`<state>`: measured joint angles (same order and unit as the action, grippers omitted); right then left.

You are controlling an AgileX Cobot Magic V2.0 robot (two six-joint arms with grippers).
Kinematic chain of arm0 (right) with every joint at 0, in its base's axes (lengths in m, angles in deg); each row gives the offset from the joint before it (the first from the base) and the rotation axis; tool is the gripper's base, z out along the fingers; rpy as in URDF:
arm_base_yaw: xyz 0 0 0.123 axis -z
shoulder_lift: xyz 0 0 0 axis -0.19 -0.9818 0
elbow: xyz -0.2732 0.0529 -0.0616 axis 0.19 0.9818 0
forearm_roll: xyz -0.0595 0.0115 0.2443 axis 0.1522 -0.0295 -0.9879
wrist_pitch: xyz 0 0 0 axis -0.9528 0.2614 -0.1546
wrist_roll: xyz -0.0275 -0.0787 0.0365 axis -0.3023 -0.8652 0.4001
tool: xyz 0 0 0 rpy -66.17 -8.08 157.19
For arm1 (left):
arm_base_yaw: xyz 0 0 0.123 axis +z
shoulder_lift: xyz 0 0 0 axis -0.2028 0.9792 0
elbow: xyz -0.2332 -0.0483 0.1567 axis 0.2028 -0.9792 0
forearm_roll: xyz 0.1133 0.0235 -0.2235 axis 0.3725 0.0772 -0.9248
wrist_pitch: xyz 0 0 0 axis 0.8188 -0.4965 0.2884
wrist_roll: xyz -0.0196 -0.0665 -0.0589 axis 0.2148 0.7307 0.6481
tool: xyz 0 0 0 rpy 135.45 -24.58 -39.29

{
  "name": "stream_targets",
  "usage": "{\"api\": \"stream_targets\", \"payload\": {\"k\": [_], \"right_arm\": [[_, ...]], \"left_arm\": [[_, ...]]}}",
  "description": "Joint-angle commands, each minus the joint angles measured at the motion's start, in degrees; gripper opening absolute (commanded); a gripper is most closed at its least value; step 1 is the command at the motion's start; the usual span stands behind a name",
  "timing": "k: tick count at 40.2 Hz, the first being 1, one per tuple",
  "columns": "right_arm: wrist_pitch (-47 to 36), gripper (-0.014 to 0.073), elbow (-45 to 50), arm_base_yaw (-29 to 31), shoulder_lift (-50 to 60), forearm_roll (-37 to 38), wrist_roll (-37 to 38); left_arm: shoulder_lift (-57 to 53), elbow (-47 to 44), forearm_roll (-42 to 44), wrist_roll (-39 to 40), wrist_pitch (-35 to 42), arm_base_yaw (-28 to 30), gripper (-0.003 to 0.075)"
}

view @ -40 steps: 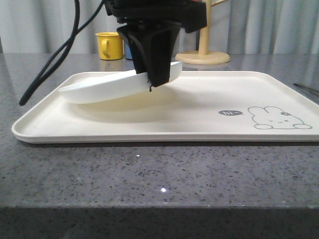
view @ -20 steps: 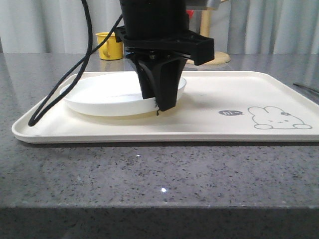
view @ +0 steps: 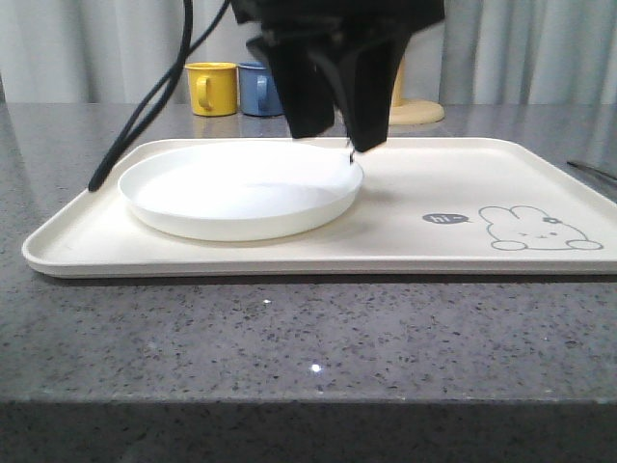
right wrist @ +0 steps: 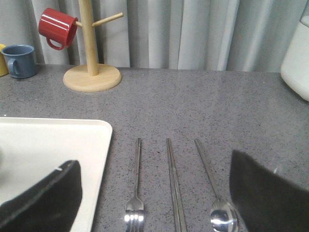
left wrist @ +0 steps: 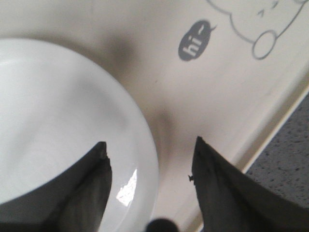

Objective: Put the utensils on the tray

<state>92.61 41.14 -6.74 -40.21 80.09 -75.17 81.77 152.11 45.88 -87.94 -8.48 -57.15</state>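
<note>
A round white plate [view: 241, 193] lies flat on the left half of the cream tray [view: 453, 183] with its rabbit drawing. My left gripper [view: 339, 137] hangs open just above the plate's right rim. In the left wrist view, one finger is over the plate [left wrist: 58, 111] and the other over the tray [left wrist: 207, 96], with the rim between them untouched. On the grey counter beside the tray's corner [right wrist: 53, 145] lie a fork [right wrist: 136, 183], chopsticks [right wrist: 174, 188] and a spoon [right wrist: 215, 193]. My right gripper [right wrist: 154, 193] is open above them, holding nothing.
A wooden mug tree [right wrist: 91, 58] carrying a red mug [right wrist: 57, 28] stands behind the tray. A yellow mug [view: 212, 87] and a blue mug [view: 260, 89] sit at the back left. A white appliance [right wrist: 297, 53] stands at the far right.
The plate, held tilted above the tray, came down flat onto it. My left gripper then let go, opened and rose a little.
</note>
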Motion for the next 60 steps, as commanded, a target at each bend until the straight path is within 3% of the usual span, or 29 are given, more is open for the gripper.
{"api": "stream_targets", "payload": {"k": [1, 8, 22, 31, 47, 60], "right_arm": [[-4.2, 0.0642, -2.0, 0.3, -0.8, -0.1, -0.4], [-4.2, 0.0642, -2.0, 0.3, -0.8, -0.1, -0.4], [-4.2, 0.0642, -2.0, 0.3, -0.8, -0.1, -0.4], [-4.2, 0.0642, -2.0, 0.3, -0.8, -0.1, -0.4], [-4.2, 0.0642, -2.0, 0.3, -0.8, -0.1, -0.4], [-4.2, 0.0642, -2.0, 0.3, -0.8, -0.1, -0.4]], "left_arm": [[-6.2, 2.2, -0.2, 0.3, -1.3, 1.6, 0.0363], [-9.1, -1.1, 1.2, 0.3, -1.3, 9.0, 0.0244], [-20.6, -19.7, -2.6, 0.3, 0.9, 32.4, 0.0001], [-34.8, -34.6, -4.0, 0.3, 14.6, 42.6, -0.0018], [-69.3, -64.6, -3.8, -0.1, 48.3, 41.7, -0.0018], [-89.9, -79.1, -2.3, -0.1, 51.8, 41.7, -0.0018]]}}
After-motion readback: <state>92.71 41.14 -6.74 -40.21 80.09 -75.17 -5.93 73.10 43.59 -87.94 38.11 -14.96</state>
